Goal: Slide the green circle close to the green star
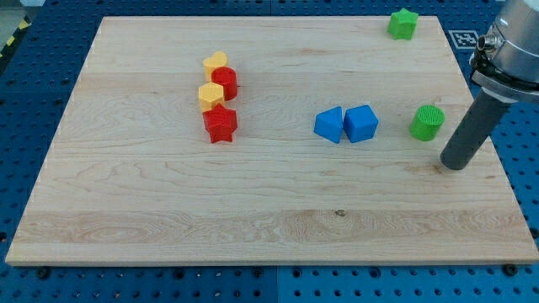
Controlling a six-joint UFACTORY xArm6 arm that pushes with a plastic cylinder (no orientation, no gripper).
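In the camera view, the green circle sits near the table's right edge, well apart from the green star, which lies by the top right corner. The arm carries no pincer, only a dark rod; my tip rests on the wooden table just beside the circle, toward the bottom right. Two blue blocks touch each other left of the circle. Toward the left, yellow blocks and red blocks form a tight column.
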